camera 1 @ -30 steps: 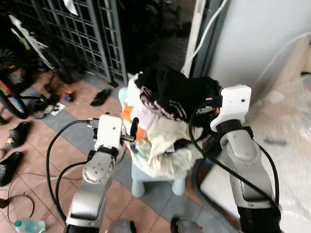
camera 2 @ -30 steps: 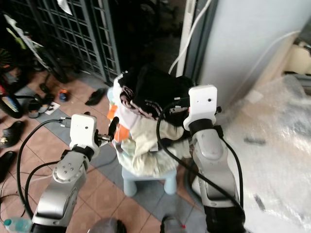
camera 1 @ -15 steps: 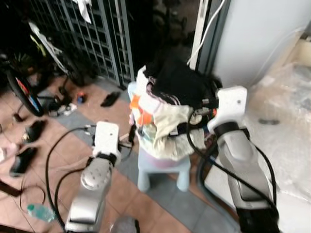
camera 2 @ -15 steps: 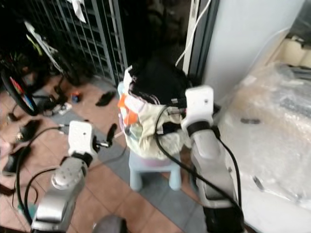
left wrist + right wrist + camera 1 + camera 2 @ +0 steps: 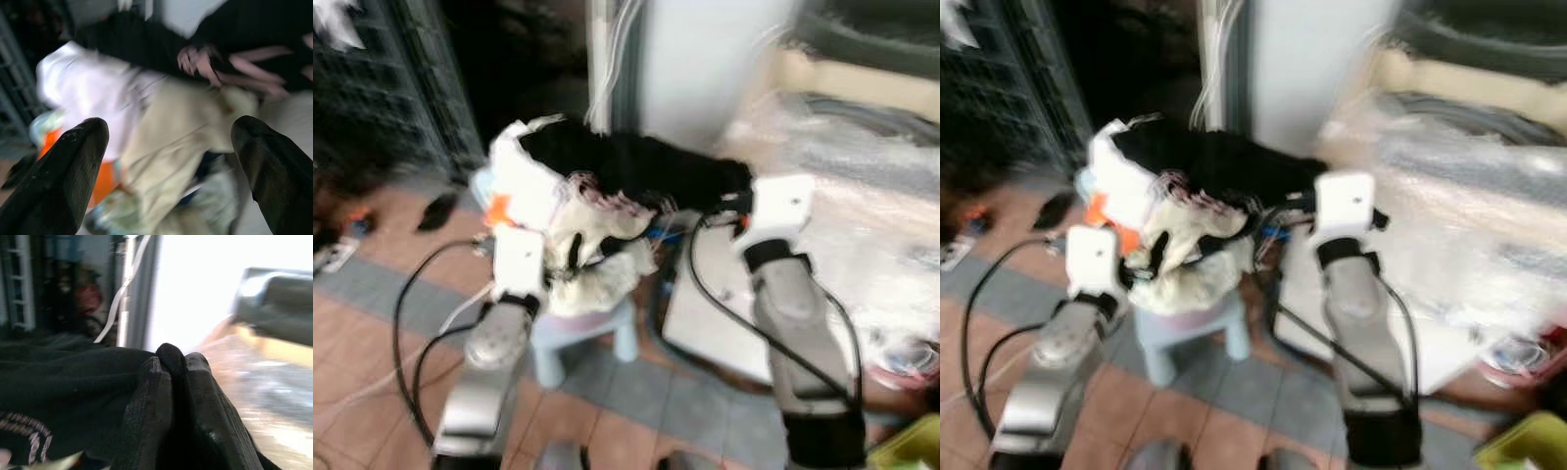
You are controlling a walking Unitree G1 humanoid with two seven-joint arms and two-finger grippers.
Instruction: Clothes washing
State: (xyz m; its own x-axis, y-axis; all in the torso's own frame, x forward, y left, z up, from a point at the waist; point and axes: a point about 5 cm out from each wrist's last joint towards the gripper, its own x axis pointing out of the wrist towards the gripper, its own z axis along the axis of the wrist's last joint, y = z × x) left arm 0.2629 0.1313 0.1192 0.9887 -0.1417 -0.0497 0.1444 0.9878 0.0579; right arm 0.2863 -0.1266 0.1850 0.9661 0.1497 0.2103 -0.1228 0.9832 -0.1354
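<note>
In the left eye view, blurred by motion, a heap of clothes (image 5: pixel 573 211) sits piled on a small pale blue stool (image 5: pixel 582 338) standing on the tiled floor (image 5: pixel 372 333). A black garment (image 5: pixel 636 168) lies across the top of the heap, over white and cream pieces with a patch of orange at one side. The left pincer (image 5: pixel 576 252) is in front of the heap, its black fingers short of the cream cloth. The right pincer (image 5: pixel 729 196) is at the far end of the black garment, which stretches from the heap to it. Behind stand a white wall panel (image 5: pixel 705 59) and, to the right, something wrapped in clear plastic (image 5: pixel 862 176).

The right eye view shows the same scene, equally blurred.

In the left wrist view the two black fingers (image 5: pixel 73 171) are spread wide apart – open, holding nothing – with the white, cream and orange cloth lying beyond them, and the black garment behind.

In the right wrist view the fingers (image 5: pixel 151 411) are pressed together, pinching a fold of the black garment – the cloth bulges up between their tips.
</note>
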